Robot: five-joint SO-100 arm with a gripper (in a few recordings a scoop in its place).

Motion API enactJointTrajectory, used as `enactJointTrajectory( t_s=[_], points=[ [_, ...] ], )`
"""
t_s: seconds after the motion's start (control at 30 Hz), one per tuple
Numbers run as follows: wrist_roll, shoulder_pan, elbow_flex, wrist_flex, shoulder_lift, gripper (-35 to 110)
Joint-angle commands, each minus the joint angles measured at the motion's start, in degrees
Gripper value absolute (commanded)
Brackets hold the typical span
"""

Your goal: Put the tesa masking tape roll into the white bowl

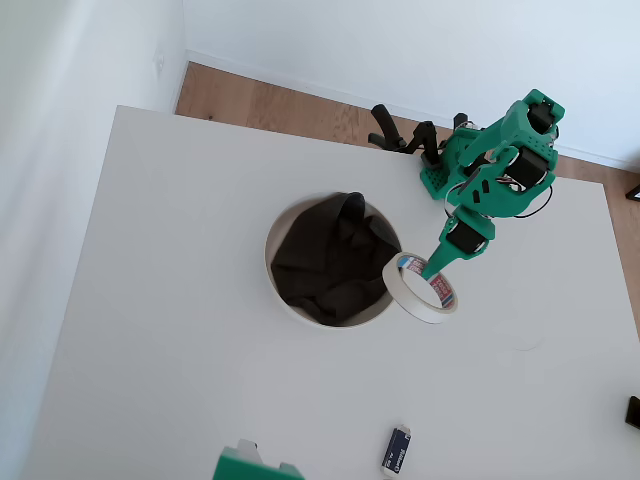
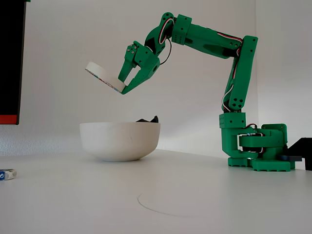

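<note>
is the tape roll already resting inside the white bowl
No, in the fixed view the flat cream-white tape ring hangs in the air, held by the green arm's fingers, well above the large round white bowl.

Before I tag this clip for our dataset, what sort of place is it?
Probably a home or office room used as a small robot test bench: a plain white table by bare white walls, a wood floor behind, and a green arm whose fingers hold a tape roll above a white bowl.

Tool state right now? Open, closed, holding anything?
Tool: closed on the tesa masking tape roll, holding it tilted in the air above the white bowl.
</note>
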Motion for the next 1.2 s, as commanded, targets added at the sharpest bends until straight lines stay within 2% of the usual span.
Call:
enactJointTrajectory(
  t_s=[0.0, 0.43, 0.77, 0.8, 0.87, 0.9, 1.17],
  points=[
    [0.4, 7.3, -7.0, -3.2, -3.7, -8],
    [-3.2, 15.8, -7.8, -11.1, -25.7, -8],
    [-3.1, 18.7, -7.8, -13.0, -30.0, -8],
    [-2.8, 18.8, -7.8, -12.7, -29.7, -7],
    [-2.8, 18.7, -7.8, -12.1, -29.2, 11],
    [-2.7, 18.6, -7.8, -12.1, -29.1, 15],
    [-1.9, 18.4, -7.8, -12.0, -28.9, 10]
  ],
)
